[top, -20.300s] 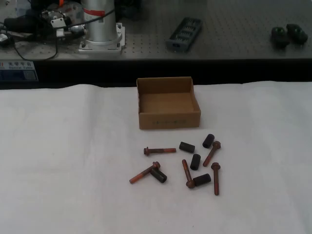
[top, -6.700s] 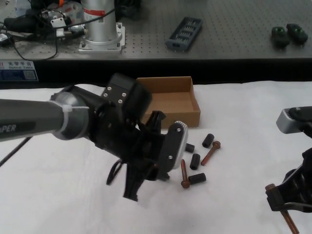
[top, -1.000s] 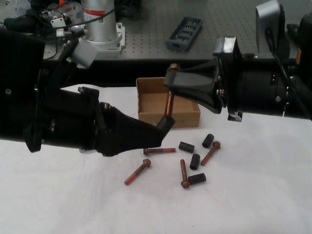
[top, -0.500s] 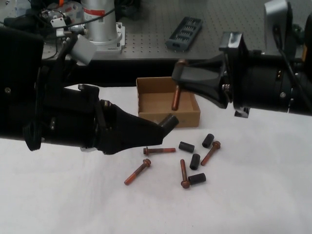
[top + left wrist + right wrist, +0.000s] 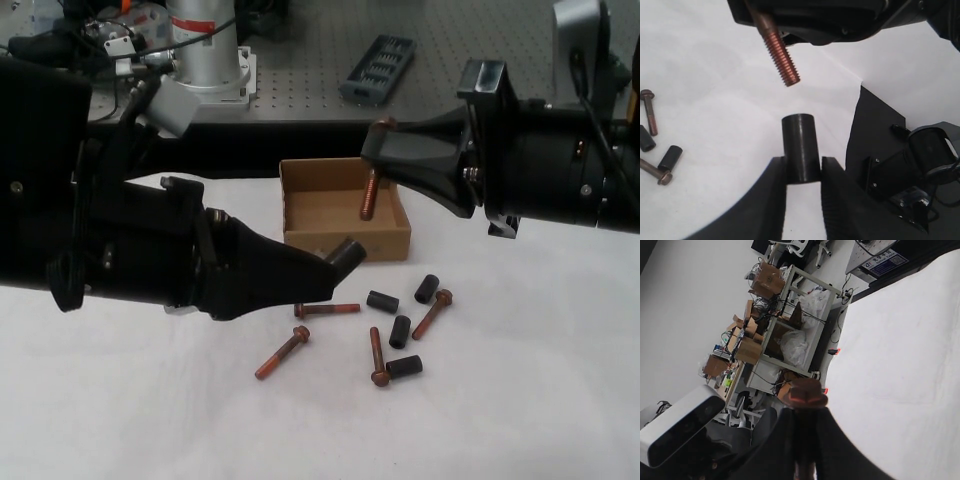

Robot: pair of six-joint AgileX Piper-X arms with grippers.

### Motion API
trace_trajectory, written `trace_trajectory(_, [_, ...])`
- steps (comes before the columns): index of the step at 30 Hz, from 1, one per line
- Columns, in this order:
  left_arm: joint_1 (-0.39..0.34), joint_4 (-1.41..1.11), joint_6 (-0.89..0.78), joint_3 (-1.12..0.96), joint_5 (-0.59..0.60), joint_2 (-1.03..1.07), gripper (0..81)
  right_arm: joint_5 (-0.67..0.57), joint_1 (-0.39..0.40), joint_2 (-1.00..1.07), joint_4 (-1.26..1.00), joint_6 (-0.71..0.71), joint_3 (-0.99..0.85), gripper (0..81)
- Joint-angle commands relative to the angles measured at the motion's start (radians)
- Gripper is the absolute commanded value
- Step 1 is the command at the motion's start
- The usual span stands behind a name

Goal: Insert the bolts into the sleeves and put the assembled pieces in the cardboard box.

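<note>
My left gripper [image 5: 335, 260] [image 5: 804, 170] is shut on a black sleeve [image 5: 347, 250] [image 5: 801, 147], held raised over the white cloth. My right gripper [image 5: 378, 140] [image 5: 805, 412] is shut on a copper bolt [image 5: 369, 195] [image 5: 776, 47] [image 5: 803, 394] near its head. The bolt hangs thread-down above the cardboard box [image 5: 345, 235], its tip up and to the right of the sleeve's mouth, apart from it. On the cloth lie three loose bolts [image 5: 281, 352] [image 5: 327, 309] [image 5: 375, 356] plus one more [image 5: 432, 314], and several black sleeves [image 5: 383, 301] [image 5: 401, 331] [image 5: 404, 366] [image 5: 427, 288].
The box stands open at the cloth's far middle, just behind the loose parts. Beyond the cloth is a perforated metal bench with a silver post [image 5: 205, 50] and a dark ribbed block [image 5: 377, 66]. Both arms bulk large over the cloth's left and right.
The right gripper has carried the bolt up and to the left, near the sleeve's mouth. The left gripper and its sleeve have risen from the cloth.
</note>
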Motion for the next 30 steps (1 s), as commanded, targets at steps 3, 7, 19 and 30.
trace_trajectory(3, [0.002,-0.024,0.007,-0.005,0.018,-0.010,0.6,-0.001,-0.004,0.002,-0.017,-0.003,-0.002,2.8])
trace_trajectory(7, [0.002,-0.084,-0.030,-0.005,0.016,-0.010,0.6,-0.001,-0.004,0.002,-0.017,-0.003,-0.002,2.8])
trace_trajectory(19, [0.002,-0.103,-0.043,-0.005,-0.004,-0.010,0.6,-0.007,-0.003,0.002,-0.017,-0.003,-0.002,2.8])
trace_trajectory(30, [0.002,-0.120,-0.051,-0.005,-0.026,-0.010,0.6,-0.007,-0.001,0.002,-0.017,0.000,-0.002,2.8])
